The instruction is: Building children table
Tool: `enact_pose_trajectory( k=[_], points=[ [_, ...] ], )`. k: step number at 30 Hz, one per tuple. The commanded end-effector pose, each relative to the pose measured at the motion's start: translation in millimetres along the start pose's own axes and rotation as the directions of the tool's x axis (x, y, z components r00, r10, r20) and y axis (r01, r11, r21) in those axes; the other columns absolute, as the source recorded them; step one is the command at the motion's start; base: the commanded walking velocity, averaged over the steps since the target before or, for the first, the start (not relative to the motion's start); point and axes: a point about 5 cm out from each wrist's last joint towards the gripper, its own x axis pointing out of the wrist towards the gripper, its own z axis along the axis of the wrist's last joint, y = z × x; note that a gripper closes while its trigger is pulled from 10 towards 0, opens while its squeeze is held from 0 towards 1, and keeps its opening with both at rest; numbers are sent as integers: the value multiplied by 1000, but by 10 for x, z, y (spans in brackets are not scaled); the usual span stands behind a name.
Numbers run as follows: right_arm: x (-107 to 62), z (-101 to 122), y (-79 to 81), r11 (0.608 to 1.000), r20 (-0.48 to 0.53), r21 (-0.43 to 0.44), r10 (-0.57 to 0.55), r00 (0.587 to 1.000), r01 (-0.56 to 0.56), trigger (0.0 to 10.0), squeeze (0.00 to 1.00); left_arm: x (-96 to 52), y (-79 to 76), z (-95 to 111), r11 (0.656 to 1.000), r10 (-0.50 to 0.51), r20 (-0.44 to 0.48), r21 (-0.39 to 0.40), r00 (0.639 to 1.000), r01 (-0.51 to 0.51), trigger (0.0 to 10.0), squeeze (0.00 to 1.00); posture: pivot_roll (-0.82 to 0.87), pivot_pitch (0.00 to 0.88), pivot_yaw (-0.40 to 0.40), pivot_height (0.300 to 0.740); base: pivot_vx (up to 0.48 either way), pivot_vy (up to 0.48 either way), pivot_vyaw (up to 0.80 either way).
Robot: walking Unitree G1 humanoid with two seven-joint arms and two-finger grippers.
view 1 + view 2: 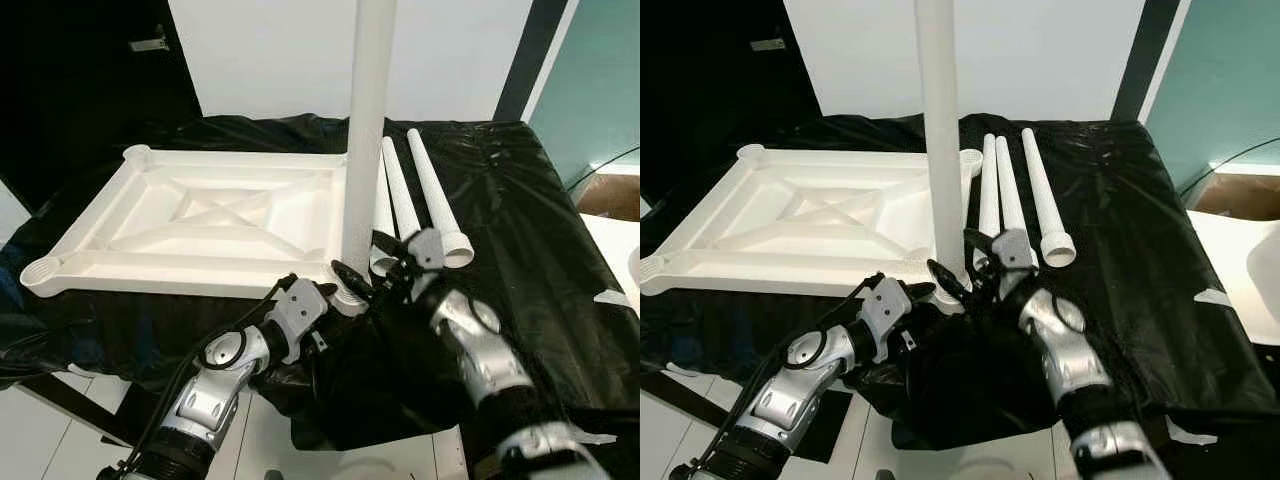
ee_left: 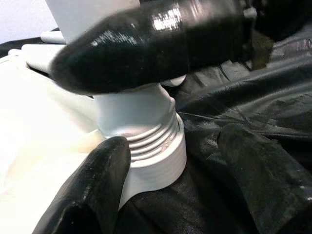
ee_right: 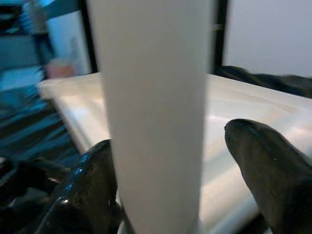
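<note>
**Table leg seated upright at the near corner socket**

The white plastic tabletop point(image 1: 190, 225) is laid underside up on the black sheet point(image 1: 540, 240), so that its ribbing and corner sockets face upward for the legs. One white leg point(image 1: 365, 140) is stood upright in the socket at the near right corner of the tabletop; its threaded base point(image 2: 151, 141) is seen partly sunk in the collar, which suggests it is being screwed home.

The right gripper point(image 1: 385, 268) is set low around the leg, one finger touching it and the other standing off, so it is spread rather than clamped. The left gripper point(image 1: 335, 290) is parted about the socket collar, apparently to steady that corner.

Three spare legs point(image 1: 420, 195) are laid side by side just beside the tabletop's right edge, within reach for the remaining corners.
</note>
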Motion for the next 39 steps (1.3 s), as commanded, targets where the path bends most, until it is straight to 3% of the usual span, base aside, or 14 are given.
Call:
enact_pose_trajectory(
  k=[1,4,5,6,9,15,17,20,21,23,28,37,38,39],
  points=[
    [28,-68,91,993,-44,4,121,992,-121,10000,0,4,-10,-20,1000,-17,-13,15,1000,17,10000,0,102,0,29,740,0,0,0],
    [33,-79,103,988,-60,0,156,986,-156,10000,0,5,-8,-19,1000,-16,-12,15,1000,17,10000,0,103,0,28,740,0,0,0],
    [44,-99,104,981,-83,6,196,977,-196,3922,0,4,-6,-18,1000,-15,-12,16,1000,15,10000,0,108,0,25,740,0,0,0],
    [55,-116,105,971,-105,17,239,965,-239,0,0,0,-1,-19,1000,-11,-12,17,1000,12,10000,0,115,0,21,740,0,0,0],
    [72,-131,93,951,-140,27,309,941,-308,0,0,-17,3,-21,1000,-2,-13,17,1000,2,10000,0,127,0,15,740,0,0,0],
    [90,-124,22,953,-144,66,303,942,-297,0,0,-43,-4,-29,1000,8,-15,15,1000,-7,10000,0,135,0,14,740,0,0,0],
    [76,-118,-13,967,-122,101,247,961,-236,0,0,-58,-10,-34,1000,10,-16,13,1000,-10,10000,0,134,0,13,740,0,0,0],
    [81,-45,-84,983,-8,184,26,1000,-24,0,0,-62,-12,-39,1000,11,-18,12,1000,-11,10000,0,135,0,11,740,0,0,0],
    [81,-45,-84,983,-8,184,26,1000,-24,0,0,-62,-12,-39,1000,11,-18,12,1000,-11,10000,0,135,0,11,740,0,0,0],
    [62,13,-39,964,89,236,-148,985,124,0,0,-52,-3,-30,1000,12,-15,13,1000,-12,10000,0,125,0,15,740,0,0,0],
    [27,25,54,914,146,312,-316,937,260,0,0,-18,-1,-17,1000,3,-10,15,1000,-3,10000,0,112,0,22,740,0,0,0],
    [-1,2,-20,898,93,314,-354,931,310,0,0,-4,-5,-13,1000,-9,-8,17,1000,9,10000,0,108,0,24,740,0,0,0],
    [1,-1,-6,909,77,298,-328,942,292,10000,0,0,-5,-11,1000,-9,-8,17,1000,9,10000,0,99,0,25,740,0,0,0],
    [5,-9,7,923,55,275,-294,954,269,10000,0,5,-6,-12,1000,-9,-7,17,1000,9,10000,0,97,0,23,740,0,0,0]
  ],
)
